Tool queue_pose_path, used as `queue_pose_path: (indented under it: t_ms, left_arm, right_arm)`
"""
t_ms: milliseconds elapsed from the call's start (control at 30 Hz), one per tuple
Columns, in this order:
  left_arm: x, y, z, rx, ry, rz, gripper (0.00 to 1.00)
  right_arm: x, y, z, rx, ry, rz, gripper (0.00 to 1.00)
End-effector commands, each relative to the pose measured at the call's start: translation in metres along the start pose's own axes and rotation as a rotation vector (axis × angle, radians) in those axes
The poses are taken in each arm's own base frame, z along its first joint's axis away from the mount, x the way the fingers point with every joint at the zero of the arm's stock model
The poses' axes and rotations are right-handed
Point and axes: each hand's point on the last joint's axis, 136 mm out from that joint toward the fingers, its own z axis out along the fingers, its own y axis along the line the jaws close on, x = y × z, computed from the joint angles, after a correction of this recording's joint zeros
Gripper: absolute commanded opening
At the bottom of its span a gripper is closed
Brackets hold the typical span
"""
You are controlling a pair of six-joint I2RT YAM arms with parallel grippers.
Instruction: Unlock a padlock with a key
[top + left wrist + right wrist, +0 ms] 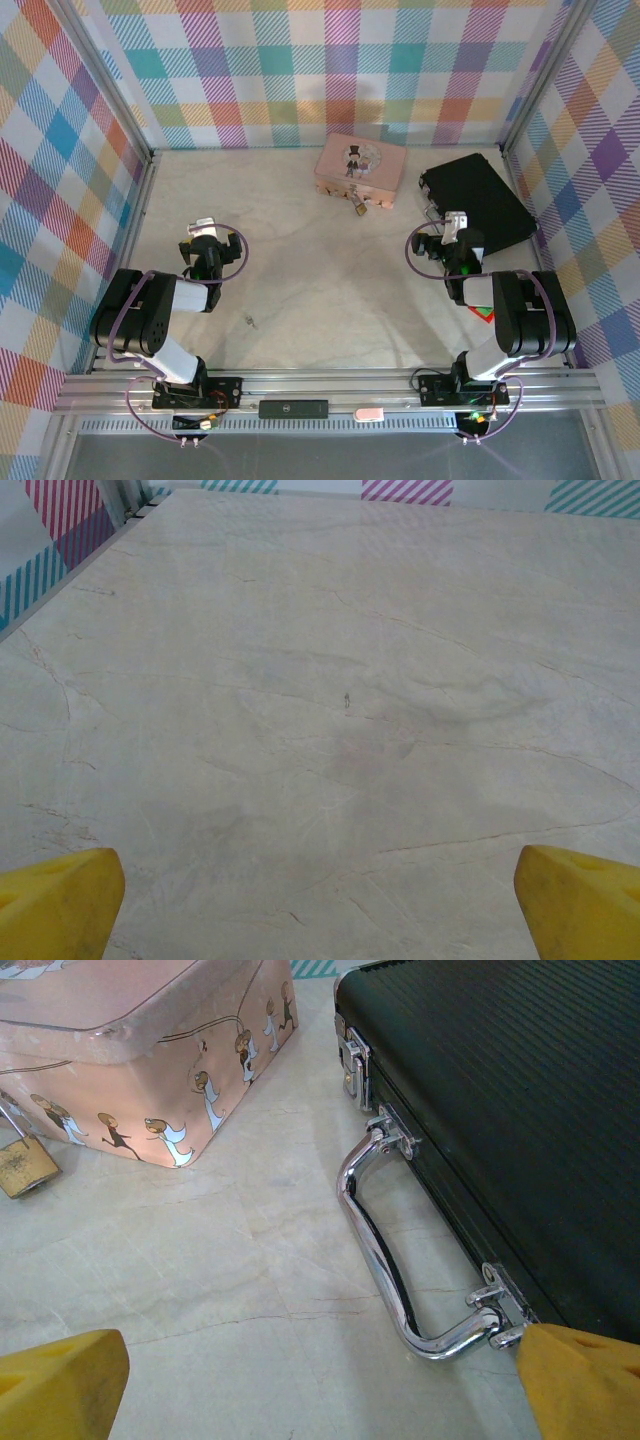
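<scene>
While the left end effector (320,910) and right end effector (320,1390) stand open and empty, the small brass padlock (25,1165) touches the near side of the pink rectangular metal tin (150,1050), far centre. Hazard: an off-centre grasp may shove the tin.

The pale stone-look tabletop (340,630) is matt and smooth, crossed by fine hairline veins. The pink rectangular tin box (130,1050) has a smooth, softly shiny painted metal skin. The tiny brass-gold padlock (22,1165) looks dull and scuffed. The flat black case (520,1110) is finely ribbed and matt, while its curved chrome handle (372,1245) is mirror-bright. The yellow fingertips (60,1385) look like matt, slightly grubby plastic.
</scene>
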Motion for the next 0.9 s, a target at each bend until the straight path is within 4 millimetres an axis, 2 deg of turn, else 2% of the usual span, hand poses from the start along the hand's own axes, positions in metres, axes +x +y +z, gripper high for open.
queue_pose_path:
  t_ms: [0, 467, 700, 800, 867]
  left_arm:
    - [-0.009, 0.000, 0.001, -0.007, -0.034, -0.013, 0.99]
    - [-0.009, 0.000, 0.001, -0.007, -0.033, -0.013, 1.00]
    - [-0.011, 0.002, -0.001, -0.023, -0.038, -0.012, 1.00]
    - [-0.014, -0.004, -0.004, 0.005, -0.043, 0.009, 1.00]
    - [-0.017, -0.008, -0.005, 0.017, -0.042, 0.022, 1.00]
  right_arm:
    - [-0.013, 0.000, 0.002, -0.012, -0.033, -0.009, 0.99]
    - [-0.015, -0.002, 0.001, 0.000, -0.029, -0.005, 0.99]
    - [-0.044, 0.004, -0.012, 0.027, 0.033, -0.020, 0.99]
    - [-0.056, 0.000, -0.019, 0.068, 0.086, 0.102, 0.99]
    - [-0.057, 0.007, -0.022, 0.040, 0.159, 0.202, 0.99]
